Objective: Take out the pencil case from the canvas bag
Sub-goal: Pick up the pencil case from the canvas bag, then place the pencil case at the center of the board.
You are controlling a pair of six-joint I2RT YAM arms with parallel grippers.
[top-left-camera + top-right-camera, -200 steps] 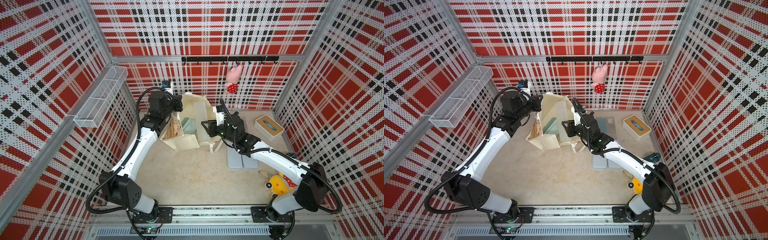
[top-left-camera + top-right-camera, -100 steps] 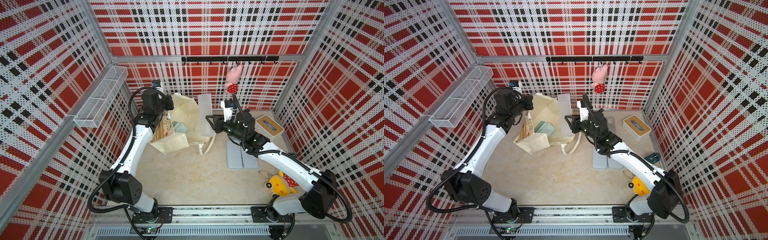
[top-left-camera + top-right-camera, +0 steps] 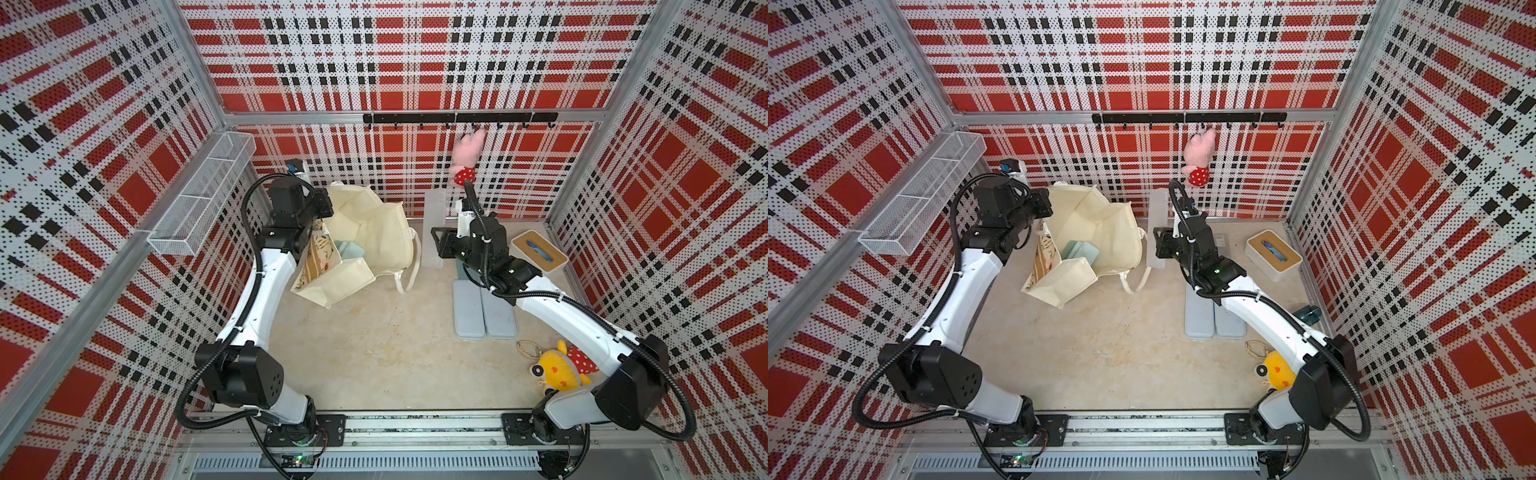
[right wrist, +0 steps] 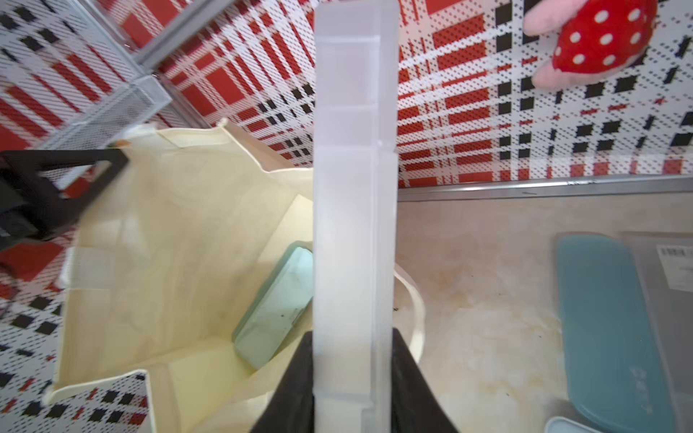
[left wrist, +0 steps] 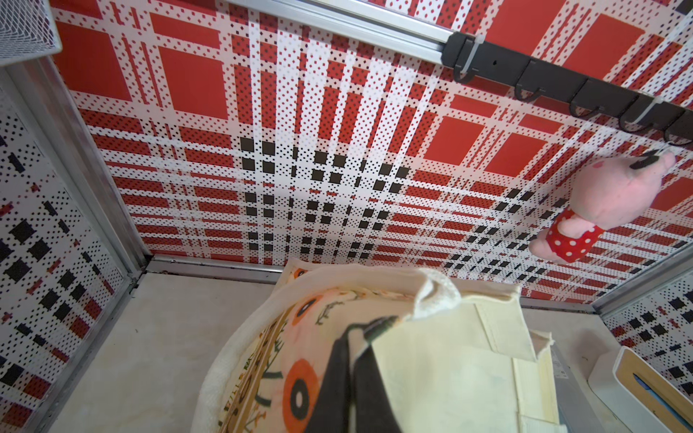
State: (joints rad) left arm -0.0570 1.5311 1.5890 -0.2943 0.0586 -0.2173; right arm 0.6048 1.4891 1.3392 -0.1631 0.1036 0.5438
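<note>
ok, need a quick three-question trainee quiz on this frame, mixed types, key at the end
1. True or false: the right gripper holds the translucent pencil case outside the canvas bag.
2. What is the left gripper pinching? A) the white box B) the bag's rim C) the pink plush
3. Fill in: a pale green case lies ____ the bag.
Key: 1 true; 2 B; 3 inside.

No legible text; lettering on canvas bag (image 5: 442, 360) print, barcode label (image 4: 675, 271) both unreadable.
</note>
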